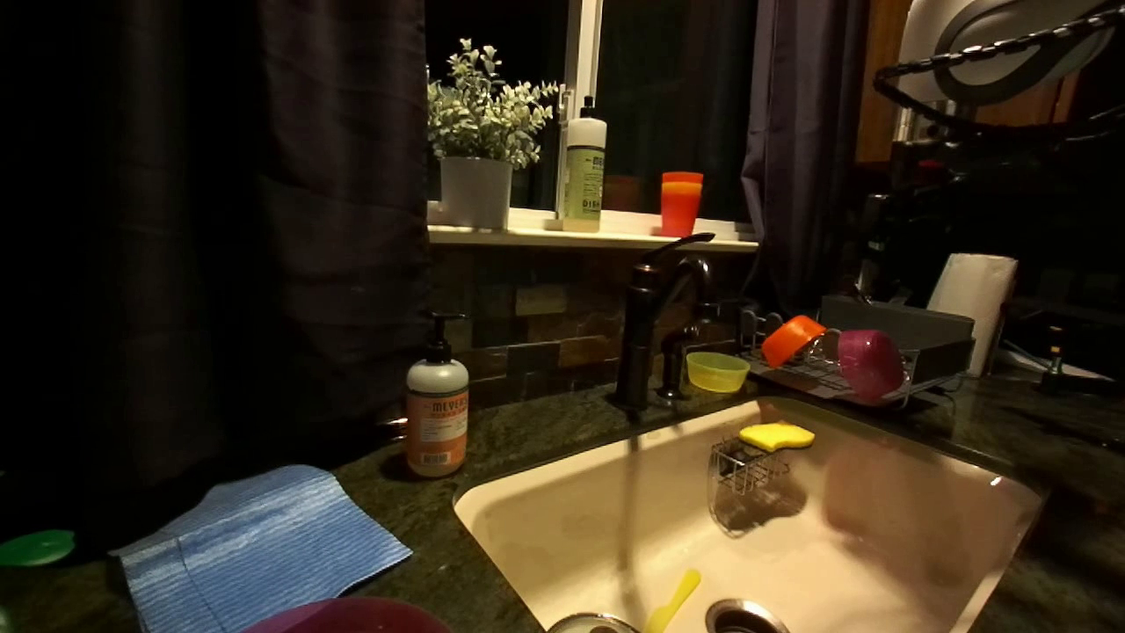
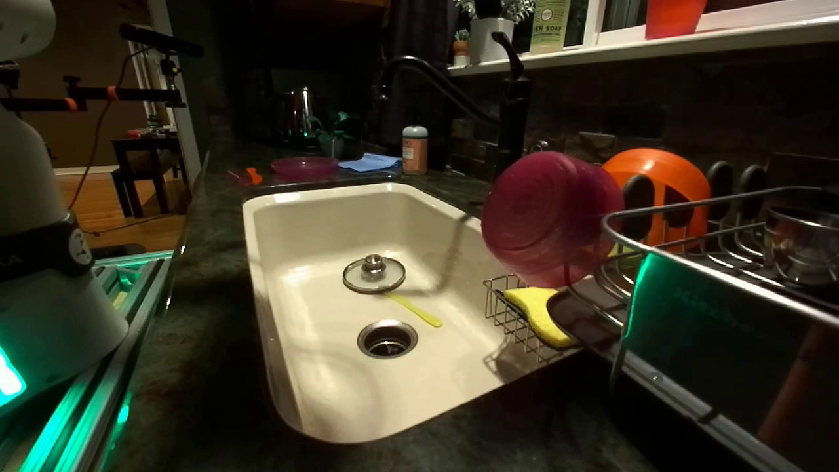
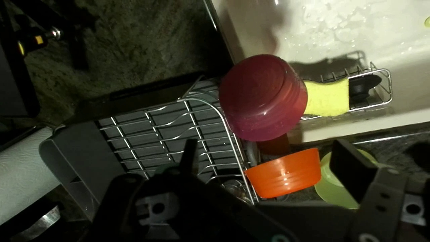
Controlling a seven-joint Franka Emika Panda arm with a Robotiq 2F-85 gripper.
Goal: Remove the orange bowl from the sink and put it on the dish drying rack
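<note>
The orange bowl (image 1: 794, 340) stands tilted on its side at the sink end of the dish drying rack (image 1: 945, 362). It also shows in an exterior view (image 2: 657, 187) behind the purple bowl, and in the wrist view (image 3: 285, 174). The rack's wires and grey tray also show in the wrist view (image 3: 168, 131). The cream sink (image 1: 923, 505) holds a yellow utensil (image 1: 675, 600) and a glass lid (image 2: 373, 274). My gripper (image 3: 265, 148) is wide open in the wrist view. The orange bowl appears between its fingers, apart from both. The exterior views do not clearly show the gripper.
A purple bowl (image 3: 263, 97) leans on the rack beside the orange bowl. A yellow-green bowl (image 1: 717, 372) stands between rack and faucet (image 1: 640, 338). A wire caddy with a yellow sponge (image 1: 777, 436) hangs in the sink. A paper towel roll (image 1: 974, 303) stands behind the rack.
</note>
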